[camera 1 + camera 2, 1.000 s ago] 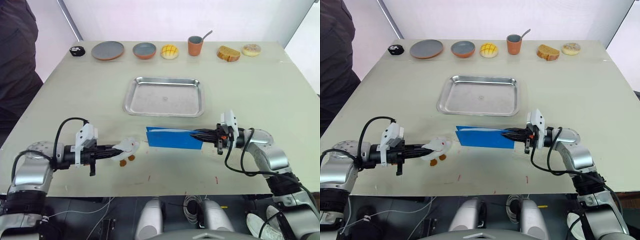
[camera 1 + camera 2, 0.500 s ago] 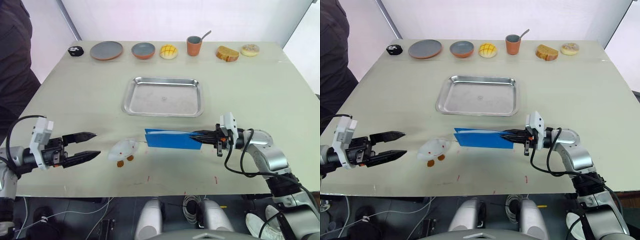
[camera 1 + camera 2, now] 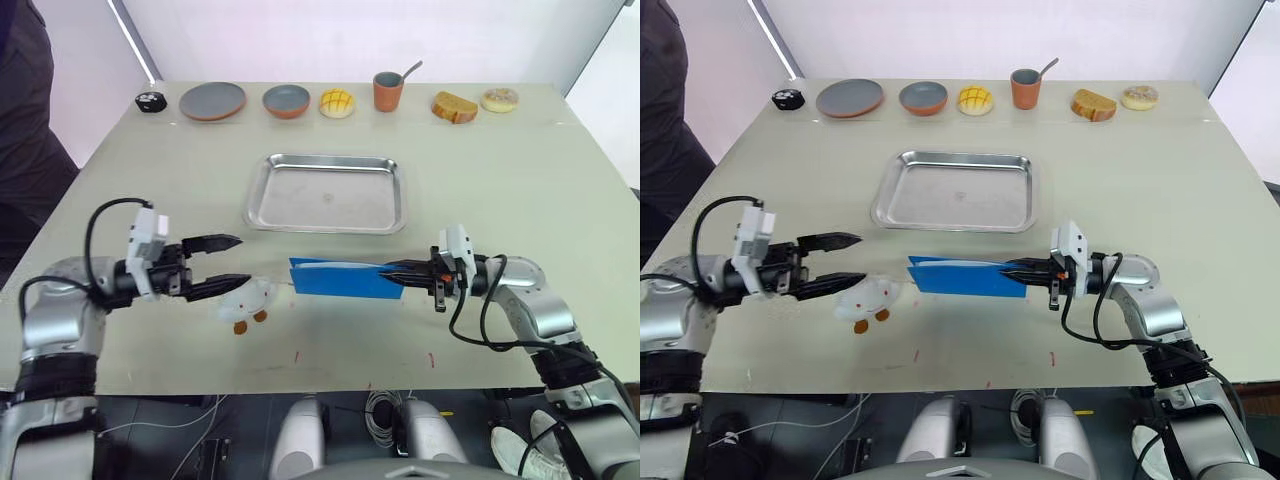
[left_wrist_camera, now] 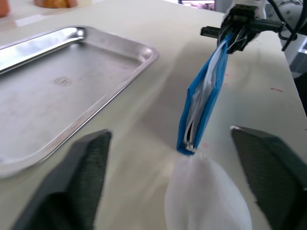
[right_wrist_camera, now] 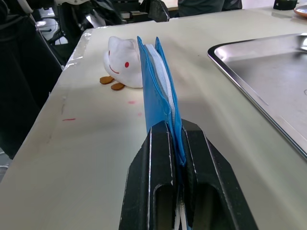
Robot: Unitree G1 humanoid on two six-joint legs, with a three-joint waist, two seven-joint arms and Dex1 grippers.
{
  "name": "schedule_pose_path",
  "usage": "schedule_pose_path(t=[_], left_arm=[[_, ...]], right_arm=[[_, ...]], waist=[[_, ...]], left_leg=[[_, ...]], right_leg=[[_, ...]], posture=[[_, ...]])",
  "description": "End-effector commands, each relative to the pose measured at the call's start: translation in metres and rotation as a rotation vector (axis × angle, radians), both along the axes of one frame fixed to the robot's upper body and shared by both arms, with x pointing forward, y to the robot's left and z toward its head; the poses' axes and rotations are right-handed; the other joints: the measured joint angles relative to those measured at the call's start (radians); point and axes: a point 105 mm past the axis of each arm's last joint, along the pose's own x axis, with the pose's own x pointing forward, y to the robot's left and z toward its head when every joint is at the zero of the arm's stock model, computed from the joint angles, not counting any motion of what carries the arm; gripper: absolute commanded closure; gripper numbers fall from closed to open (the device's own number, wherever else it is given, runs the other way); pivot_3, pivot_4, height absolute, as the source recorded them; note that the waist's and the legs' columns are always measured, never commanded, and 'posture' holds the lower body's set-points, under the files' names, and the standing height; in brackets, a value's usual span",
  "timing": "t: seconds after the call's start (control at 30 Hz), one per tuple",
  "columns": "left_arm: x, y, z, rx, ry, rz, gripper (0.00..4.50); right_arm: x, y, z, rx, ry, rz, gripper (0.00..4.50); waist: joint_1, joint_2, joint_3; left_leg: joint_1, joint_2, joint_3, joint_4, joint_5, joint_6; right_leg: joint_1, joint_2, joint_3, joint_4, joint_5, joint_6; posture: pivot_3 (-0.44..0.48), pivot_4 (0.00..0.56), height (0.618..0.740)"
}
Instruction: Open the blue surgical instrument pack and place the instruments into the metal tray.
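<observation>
Pale bench [image 3: 150,170], metal tray [image 3: 327,192] at centre, empty: left hand [image 3: 218,264], wide open and empty, has swung back in from the 9 o'clock edge toward the white plush toy [image 3: 246,298], likely to grip the pack's free end. Blue surgical instrument pack [image 3: 345,277] stands on edge at the tray's 6 o'clock, right hand [image 3: 393,270] clamped on its 3 o'clock end; its other end is at 3 o'clock of the left hand, near, not touching.

Blue surgical instrument pack [image 3: 345,279]: plain bright blue outside, pale grey-white lining along its edge. Metal tray [image 3: 328,192]: shiny silver steel. Plush toy [image 3: 246,299] just ahead of the left claw [image 3: 224,264]: white, red eye and mouth marks, orange-brown feet. Both claws, left and right claw [image 3: 392,270]: black fingers, white wrist housings. Tabletop [image 3: 180,170]: pale beige with small red marks.
</observation>
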Motion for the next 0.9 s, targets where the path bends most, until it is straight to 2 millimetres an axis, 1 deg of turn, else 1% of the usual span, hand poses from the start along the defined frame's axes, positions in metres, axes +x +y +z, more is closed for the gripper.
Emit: schedule_pose_path(t=[0.03, 0.23, 0.4, 0.8, 0.9], left_arm=[[0.009, -0.019, 0.002, 0.035, -0.057, -0.046, 1.33], [0.023, -0.044, -0.003, 0.062, -0.091, -0.100, 1.33], [0.029, -0.050, -0.009, 0.086, -0.105, -0.119, 1.33], [0.030, -0.069, -0.019, 0.082, -0.120, -0.162, 1.33], [0.028, -0.073, -0.021, 0.070, -0.119, -0.179, 2.16]], right_arm=[[0.000, -0.003, -0.007, -0.040, 0.011, -0.010, 4.50], [0.000, -0.002, -0.005, -0.040, 0.003, -0.011, 4.50], [0.000, -0.001, -0.005, -0.040, 0.002, -0.011, 4.50], [0.001, 0.000, -0.006, -0.047, -0.002, -0.013, 4.50], [0.001, 0.001, -0.006, -0.047, -0.005, -0.015, 4.50]], waist=[[0.000, 0.000, 0.000], [0.000, 0.000, 0.000], [-0.001, 0.000, 0.000], [0.000, 0.000, 0.000], [0.000, 0.000, 0.000]], left_leg=[[0.000, 0.000, 0.000, 0.000, 0.000, 0.000], [0.000, 0.000, 0.000, 0.000, 0.000, 0.000], [0.000, 0.000, 0.000, 0.000, 0.000, 0.000], [0.000, 0.000, 0.000, 0.000, 0.000, 0.000], [0.000, 0.000, -0.001, 0.000, 0.000, 0.000]], right_leg=[[0.000, 0.000, 0.000, 0.000, 0.000, 0.000], [0.000, 0.000, 0.000, 0.000, 0.000, 0.000], [0.000, 0.000, 0.000, 0.000, 0.000, 0.000], [0.000, 0.000, 0.000, 0.000, 0.000, 0.000], [0.000, 0.000, 0.000, 0.000, 0.000, 0.000]], posture=[[0.000, 0.150, 0.740], [0.000, 0.150, 0.740], [0.000, 0.150, 0.740], [0.000, 0.150, 0.740], [0.000, 0.150, 0.740]])
